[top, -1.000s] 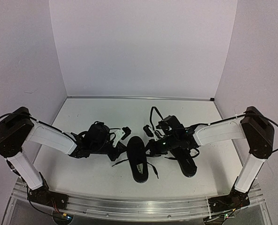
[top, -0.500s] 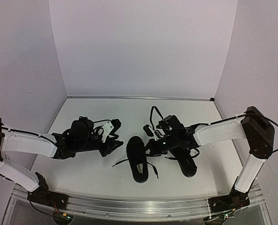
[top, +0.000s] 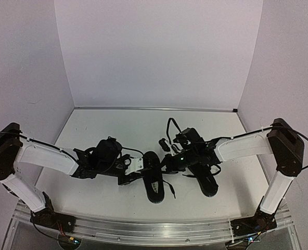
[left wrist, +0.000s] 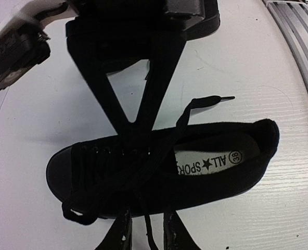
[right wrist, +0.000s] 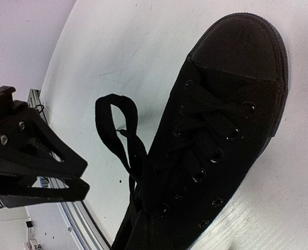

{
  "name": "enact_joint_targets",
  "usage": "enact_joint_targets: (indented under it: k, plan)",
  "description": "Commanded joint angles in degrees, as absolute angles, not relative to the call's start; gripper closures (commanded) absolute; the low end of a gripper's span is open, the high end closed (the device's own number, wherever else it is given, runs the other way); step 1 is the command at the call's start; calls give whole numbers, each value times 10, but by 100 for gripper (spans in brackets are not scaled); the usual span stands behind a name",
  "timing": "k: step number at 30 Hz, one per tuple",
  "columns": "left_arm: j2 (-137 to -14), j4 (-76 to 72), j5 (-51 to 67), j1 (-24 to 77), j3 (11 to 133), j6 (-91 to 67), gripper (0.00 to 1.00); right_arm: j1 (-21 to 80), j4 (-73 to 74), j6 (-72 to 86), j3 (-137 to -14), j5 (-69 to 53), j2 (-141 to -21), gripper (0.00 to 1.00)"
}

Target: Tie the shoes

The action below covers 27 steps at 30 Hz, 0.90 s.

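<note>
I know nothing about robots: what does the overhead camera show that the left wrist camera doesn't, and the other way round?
Only the top external view: both arms whole, the left arm and the right arm, the labelled shoe and its mate side by side, and the pale walls.
Only the left wrist view: the insole label, readable as ALL SPORT 38, and a lace tip lying on the table.
Both: the labelled shoe, untied, with the left gripper at its side.
</note>
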<state>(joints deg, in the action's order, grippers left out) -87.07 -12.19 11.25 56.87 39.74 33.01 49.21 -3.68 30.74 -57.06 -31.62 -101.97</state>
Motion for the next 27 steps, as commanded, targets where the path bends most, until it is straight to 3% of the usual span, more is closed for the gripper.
enact_joint_targets:
  k: [1, 27]
  plan:
    - [-896, -114, 115, 585, 444, 398, 80, 494, -54, 314, -579, -326, -1004, 100]
    - [-966, -141, 52, 594, 486, 431, 81, 494, -64, 319, -578, -339, -1005, 100]
